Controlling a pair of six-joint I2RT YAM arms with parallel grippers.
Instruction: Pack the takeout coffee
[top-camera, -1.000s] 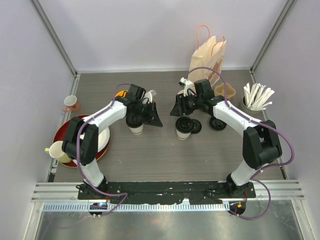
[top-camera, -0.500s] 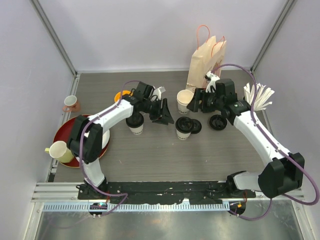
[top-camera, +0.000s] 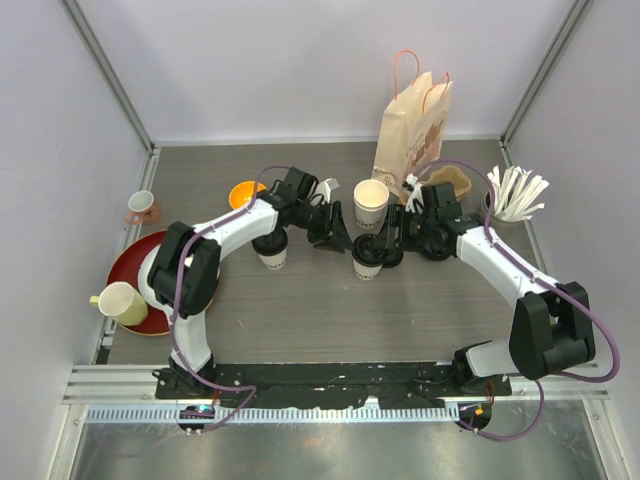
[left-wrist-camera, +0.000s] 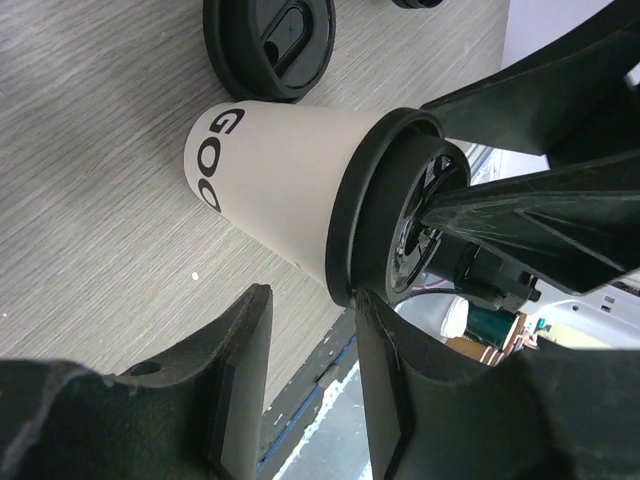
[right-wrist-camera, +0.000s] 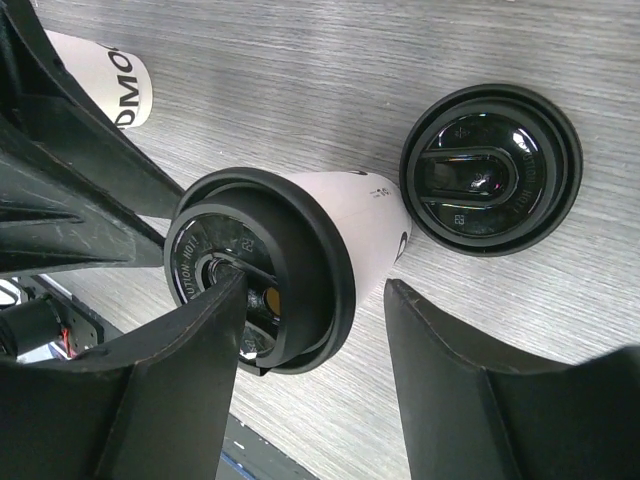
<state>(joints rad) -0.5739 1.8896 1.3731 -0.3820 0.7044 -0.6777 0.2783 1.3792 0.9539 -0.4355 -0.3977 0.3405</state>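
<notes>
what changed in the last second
The right claw let go of the lidless cup, leaving it upright near the bag, and came nearer to straddle the middle lidded cup. The left claw slid right toward that cup. That cup, the other lidded cup and the loose lids stayed put.

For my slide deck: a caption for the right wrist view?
Open right gripper over a lidded white paper cup, a loose black lid beside it.
</notes>
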